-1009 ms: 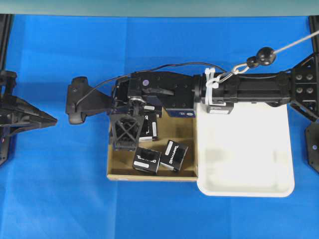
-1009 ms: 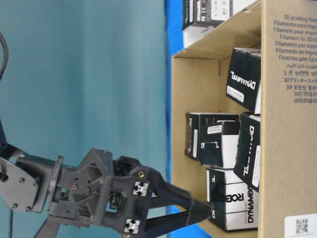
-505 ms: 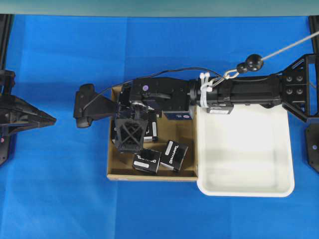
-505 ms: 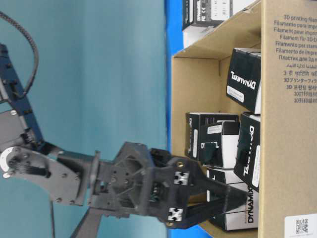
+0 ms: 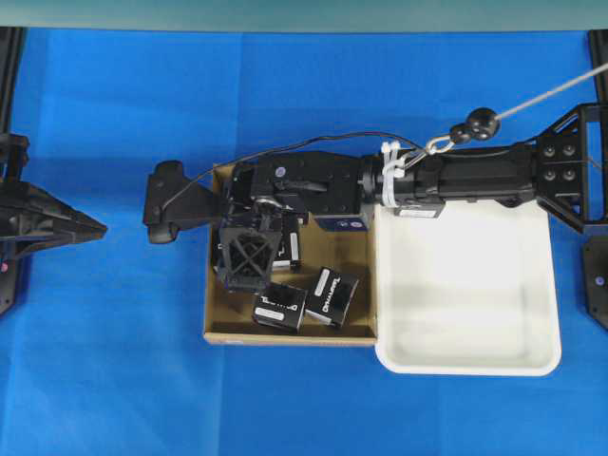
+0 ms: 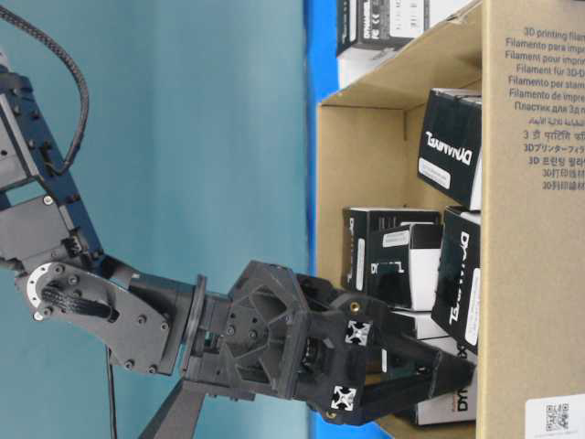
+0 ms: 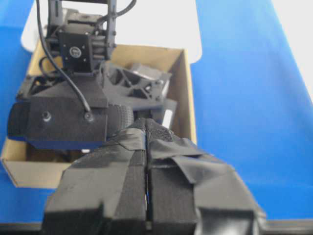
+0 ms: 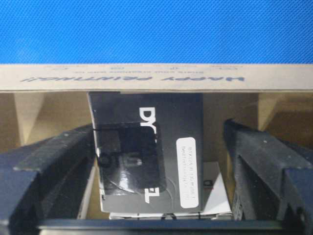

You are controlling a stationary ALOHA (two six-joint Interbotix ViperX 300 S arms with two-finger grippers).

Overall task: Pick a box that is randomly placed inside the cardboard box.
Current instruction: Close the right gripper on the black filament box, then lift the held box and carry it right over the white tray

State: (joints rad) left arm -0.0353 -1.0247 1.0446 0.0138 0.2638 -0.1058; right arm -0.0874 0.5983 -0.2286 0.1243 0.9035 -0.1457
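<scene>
The right gripper (image 8: 156, 161) is down inside the cardboard box (image 5: 220, 332), its jaws standing wide apart with nothing clamped between them; one dark finger (image 8: 46, 161) flanks each side of the box (image 8: 146, 156) it appears to be after, with a clear gap showing only on the right side, so I'd say it brackets the carton without gripping it. From the wrist view the carton lies straight ahead of the jaws, between them and the far cardboard wall, resting partly on a white-faced carton (image 8: 210, 193) beneath; its long axis runs away from the wrist toward that wall, so the jaws would close across its narrower width. It is black with white lettering and a white label strip down one side; a glossy patch on its face catches the light.

From overhead the gripper covers that corner of the cardboard box, at the end away from the white tray (image 5: 465, 361); two more black cartons (image 5: 280, 307) lie loose nearer the front wall. The blue bench (image 5: 114, 380) carries it all.

The left gripper (image 7: 146, 171) sits well apart at the left edge, jaws pressed together, holding nothing; the right arm is plainly the nearer one. To my eye, what's left is to close and lift.
</scene>
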